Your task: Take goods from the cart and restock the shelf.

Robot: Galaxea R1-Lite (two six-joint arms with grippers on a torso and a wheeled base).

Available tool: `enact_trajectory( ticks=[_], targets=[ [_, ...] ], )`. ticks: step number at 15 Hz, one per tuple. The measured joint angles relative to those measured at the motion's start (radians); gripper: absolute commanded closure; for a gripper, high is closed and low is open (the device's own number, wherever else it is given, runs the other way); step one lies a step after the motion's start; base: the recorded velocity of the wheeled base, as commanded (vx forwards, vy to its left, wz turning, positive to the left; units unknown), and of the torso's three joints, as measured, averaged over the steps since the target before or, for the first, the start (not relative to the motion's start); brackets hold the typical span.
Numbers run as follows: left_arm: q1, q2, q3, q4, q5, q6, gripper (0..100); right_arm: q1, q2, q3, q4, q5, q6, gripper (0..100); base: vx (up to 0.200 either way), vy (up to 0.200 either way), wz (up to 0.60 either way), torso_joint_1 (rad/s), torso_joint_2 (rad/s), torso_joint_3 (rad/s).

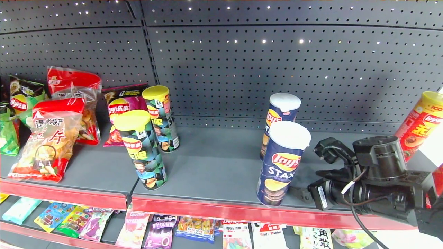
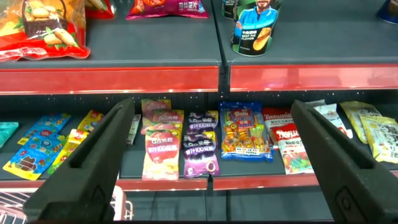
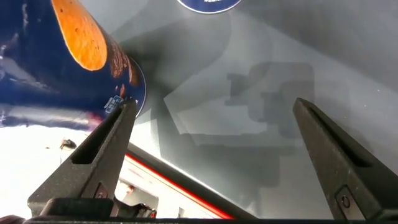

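Right gripper (image 3: 214, 104) fingers spread beside upright navy, white-lidded can (image 1: 282, 162), seemingly untouched; left gripper (image 2: 211, 104) spread too.

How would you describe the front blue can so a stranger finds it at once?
On the grey shelf with the red front edge, right of the middle, stand two white-lidded blue cans. Skip the rear can; it is the front can, at the shelf's lip, beside the right gripper.

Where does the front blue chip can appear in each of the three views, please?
Head view: front blue chip can at the shelf's front edge, right of centre.
Left wrist view: not in view; the blue sliver cut off beyond the green-black can is the rear blue can.
Right wrist view: its lower body, beside the open right end effector.
Shared landmark: the red shelf edge.
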Motion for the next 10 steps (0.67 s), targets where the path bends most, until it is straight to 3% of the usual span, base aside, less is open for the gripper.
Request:
enact_trajectory(
  ticks=[10],
  targets=[
    [0.0, 0.0, 0.0, 0.0, 0.0, 0.0, 0, 0.013, 0.007, -0.004, 0.001, 0.0, 0.013, 0, 0.0, 0.0, 0.0, 0.0, 0.0, 0.0]
  ],
)
